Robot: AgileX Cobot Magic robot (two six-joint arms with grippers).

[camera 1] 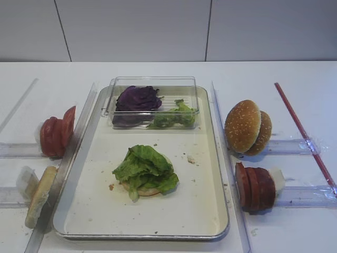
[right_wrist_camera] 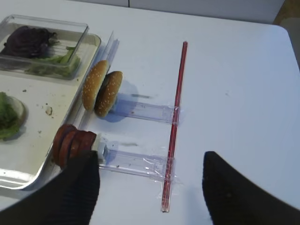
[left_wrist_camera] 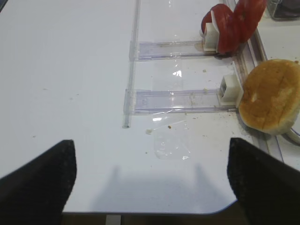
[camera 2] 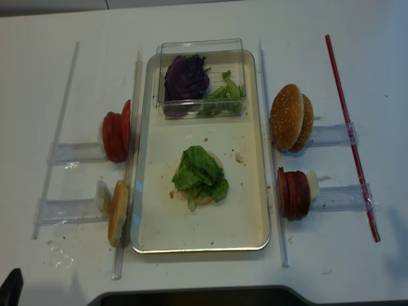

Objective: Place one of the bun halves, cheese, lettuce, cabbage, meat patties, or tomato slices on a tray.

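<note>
**Burger half-built on tray, left arm still, right arm moving**

The tray (camera 1: 210, 174) sits mid-table w/ a pale bun base and a clump of lettuce (camera 1: 146, 167) on top of it, approx. centre of the tray: the stack looks started, next layer not yet added. At the tray's far end a clear plastic box (camera 1: 152, 84) holds the cabbage (camera 1: 138, 98) beside spare green leaves.

Other ingredients stand on edge against clear acrylic holders, prob. so a gripper can pinch one slice off the row w/o disturbing the rest. Left of tray: tomato slices (camera 1: 57, 134), and nearer the camera one bun half (camera 1: 40, 196) leaning on the guide rail. Right of tray: sesame bun halves (camera 1: 248, 127), and nearer, the meat patties (camera 1: 255, 186).

Left gripper (left_wrist_camera: 150, 183) hangs over bare table, jaws spread wide, holding nothing. Right gripper (right_wrist_camera: 150, 187) also spread, empty, high above the table and back from the patties' holder; a patty seems the likely next pick.

Surface: white tabletop w/ crumbs and smears, clear rails along both tray sides, a red rod (camera 1: 303, 132) at far right. Behind: plain pale panelled wall.
</note>
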